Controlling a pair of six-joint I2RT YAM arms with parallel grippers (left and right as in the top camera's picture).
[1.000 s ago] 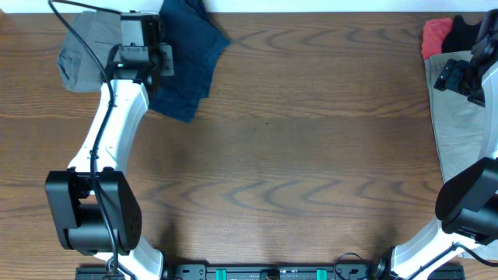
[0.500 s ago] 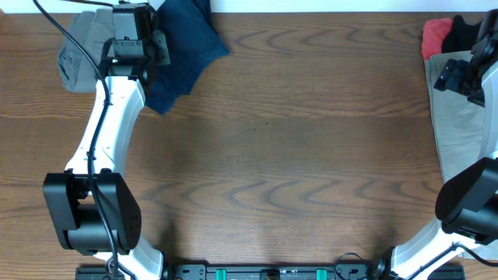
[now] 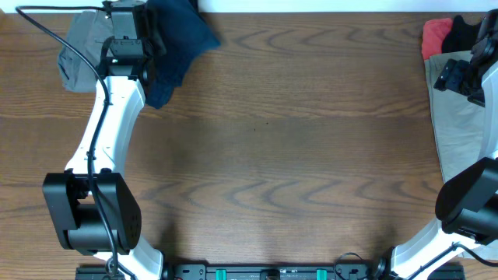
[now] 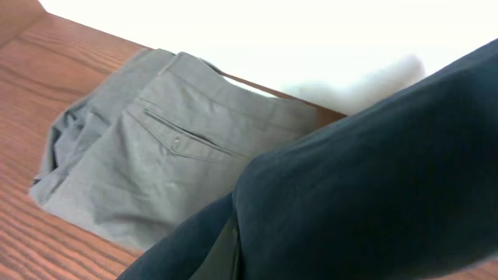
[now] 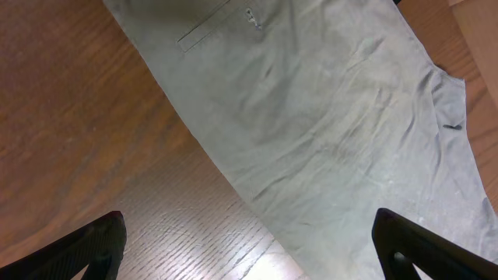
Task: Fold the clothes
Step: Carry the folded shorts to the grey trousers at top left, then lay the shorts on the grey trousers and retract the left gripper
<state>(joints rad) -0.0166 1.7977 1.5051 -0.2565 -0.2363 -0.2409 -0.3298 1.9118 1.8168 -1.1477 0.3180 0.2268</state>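
Overhead: navy shorts (image 3: 185,35) hanging from my left gripper above the worktop's (image 3: 296,155) far left corner, beside the grey shorts (image 3: 78,47). Left wrist: navy cloth hides the jaws. Right wrist: right gripper (image 5: 249,260) spread wide and empty above the unfolded beige garment (image 5: 327,132). I'd say most of the folding remains.

Five garments are on or above the one wooden table (image 3: 272,140): one dark navy piece (image 3: 180,35) held up by the left arm, one pair of grey shorts (image 3: 78,47), one large beige garment (image 3: 459,132), one red piece (image 3: 436,33) and one black piece (image 3: 465,31). Two of these are at the far left corner and three at the far right edge. Two robot arms are in view, the left arm (image 3: 109,132) and the right arm (image 3: 467,202).
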